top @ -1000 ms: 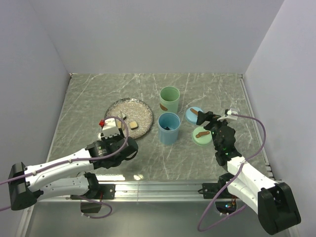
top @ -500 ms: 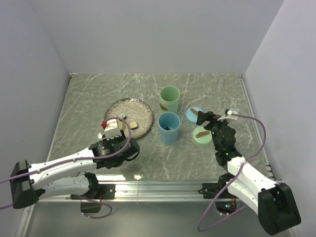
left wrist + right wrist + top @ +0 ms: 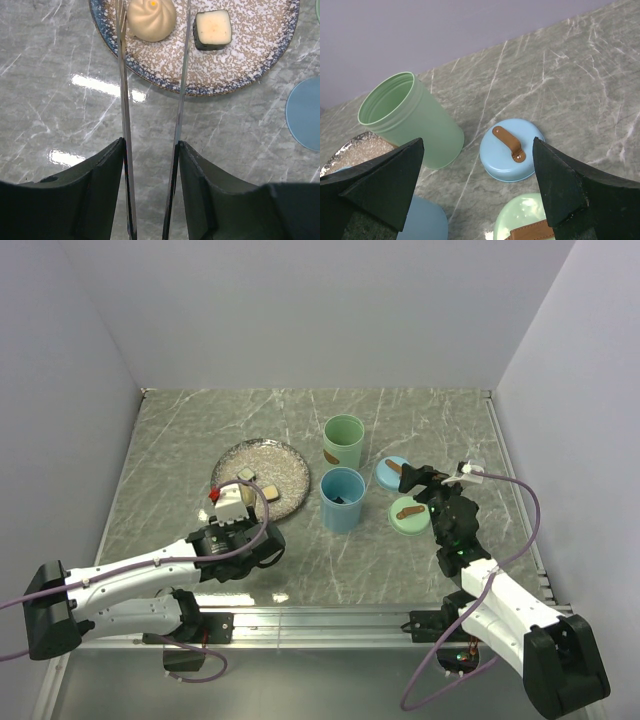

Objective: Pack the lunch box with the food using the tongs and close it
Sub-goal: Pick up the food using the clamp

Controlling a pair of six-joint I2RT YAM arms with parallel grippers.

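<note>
Our left tool clamps the tongs, whose open arms straddle a bun on the plate, a cube beside it. One dark piece lies in the blue cup. Our right tool gapes empty; the blue lid and green lid lie on the desk. We judge most packing remains.

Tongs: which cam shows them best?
Left wrist: both arms of the tongs run from the left gripper to the plate, flanking the bun. Top external: too small to make out. Right wrist: not in view.
</note>
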